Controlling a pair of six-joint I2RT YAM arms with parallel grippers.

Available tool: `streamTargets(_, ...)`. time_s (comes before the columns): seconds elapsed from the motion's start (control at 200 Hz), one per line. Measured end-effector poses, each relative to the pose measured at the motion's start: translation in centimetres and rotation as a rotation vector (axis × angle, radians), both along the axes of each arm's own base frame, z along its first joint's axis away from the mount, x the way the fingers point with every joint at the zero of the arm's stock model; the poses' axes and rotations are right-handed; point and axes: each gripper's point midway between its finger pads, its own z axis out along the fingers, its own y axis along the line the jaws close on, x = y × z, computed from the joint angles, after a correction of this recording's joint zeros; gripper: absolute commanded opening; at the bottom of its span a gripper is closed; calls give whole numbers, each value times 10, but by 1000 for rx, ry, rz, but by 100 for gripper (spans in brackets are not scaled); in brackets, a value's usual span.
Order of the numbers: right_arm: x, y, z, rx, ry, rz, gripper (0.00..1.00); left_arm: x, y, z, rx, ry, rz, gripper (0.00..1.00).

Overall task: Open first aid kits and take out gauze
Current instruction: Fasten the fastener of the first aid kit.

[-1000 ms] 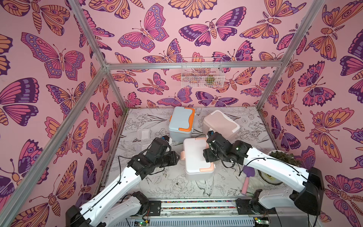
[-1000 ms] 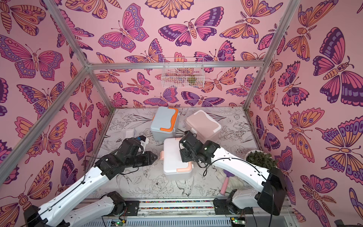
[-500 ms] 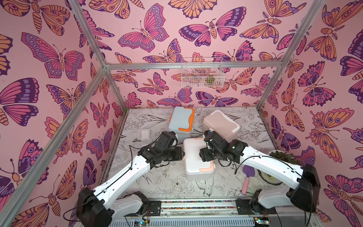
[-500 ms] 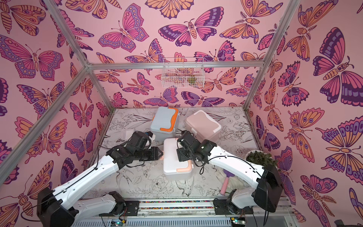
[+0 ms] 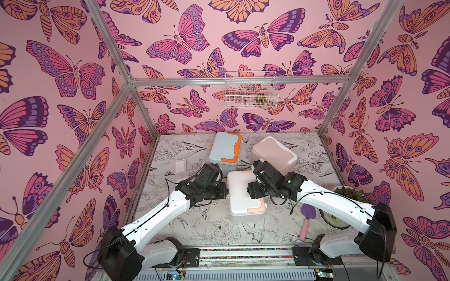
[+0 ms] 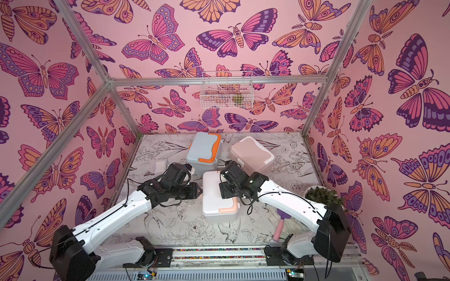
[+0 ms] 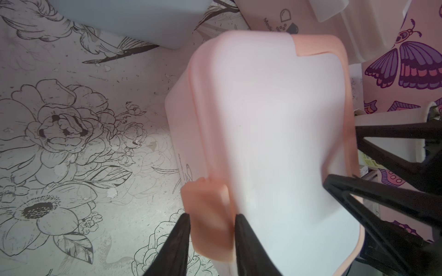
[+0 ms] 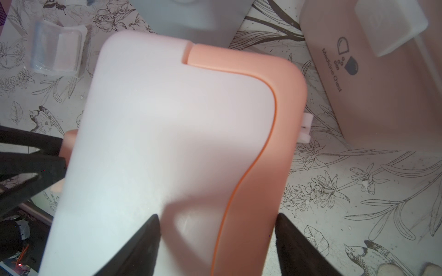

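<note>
White first aid kit may skid if my left hand, pinching its latch, pulls before my spread right hand braces.

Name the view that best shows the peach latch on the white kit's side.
Left wrist: the latch fills the foreground, straddled by the left gripper. Right wrist shows only a sliver; in both top views the left gripper hides it.

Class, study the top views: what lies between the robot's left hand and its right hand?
The white kit with peach trim, lid shut, fills that stretch, as both top views show.
</note>
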Motion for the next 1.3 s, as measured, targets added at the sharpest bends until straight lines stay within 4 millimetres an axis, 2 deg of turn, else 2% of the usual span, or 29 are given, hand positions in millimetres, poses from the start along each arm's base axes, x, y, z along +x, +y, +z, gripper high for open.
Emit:
streamTargets(0.275,6,3,-1,8,-4,-8,73,-2,4,-1,2,-6,11,46)
streamTargets(0.33,7,3,0,8,-4,-9,73,-3,4,2,-4,-13,9,49)
streamTargets(0.451,9,8,0,16,-1,0,73,-6,0,15,-52,-35,-8,64)
streamTargets(0.606,10,12,0,20,5,12,72,-9,-2,27,-95,-58,-17,71)
streamTargets(0.821,9,12,0,21,6,14,72,-10,-7,24,-105,-38,-27,73)
streamTargets(1.302,9,12,-1,30,2,14,70,-4,-15,3,-101,3,-27,73)
